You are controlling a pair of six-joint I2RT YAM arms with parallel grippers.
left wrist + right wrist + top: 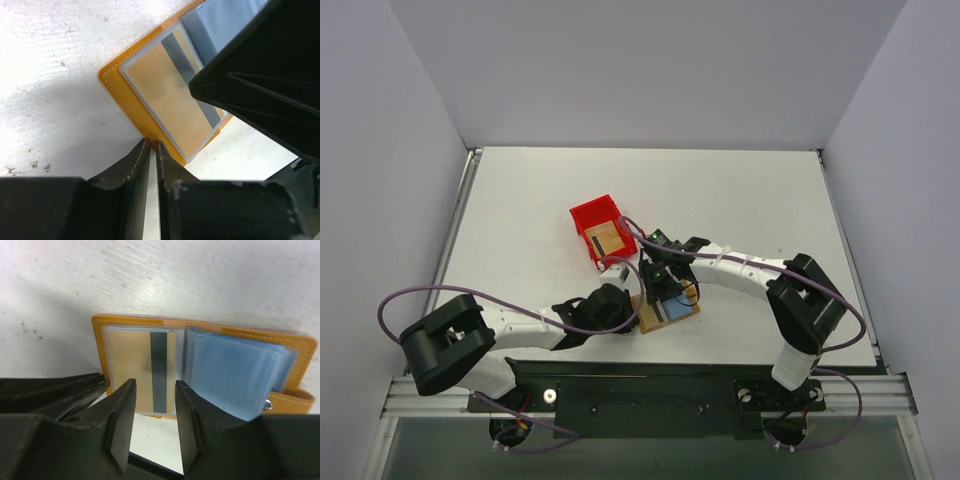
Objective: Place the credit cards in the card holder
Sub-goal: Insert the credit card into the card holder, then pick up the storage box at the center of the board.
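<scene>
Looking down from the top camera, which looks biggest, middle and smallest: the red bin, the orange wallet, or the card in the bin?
1. red bin.
2. open card holder, close behind; it is partly covered, so this is unsure.
3. card in the bin, clearly smallest.

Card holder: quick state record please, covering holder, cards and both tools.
card holder: open flat on the table, orange cover, blue sleeves on one half
sleeved card: tan with dark stripe, inside the clear sleeve
bin card: tan, lying in the red bin
left tool: fingers nearly shut, tips at the holder's edge; can't tell if it pinches
right tool: open, fingers either side of the sleeved card's near edge
task: unfinished, one card not in holder
</scene>
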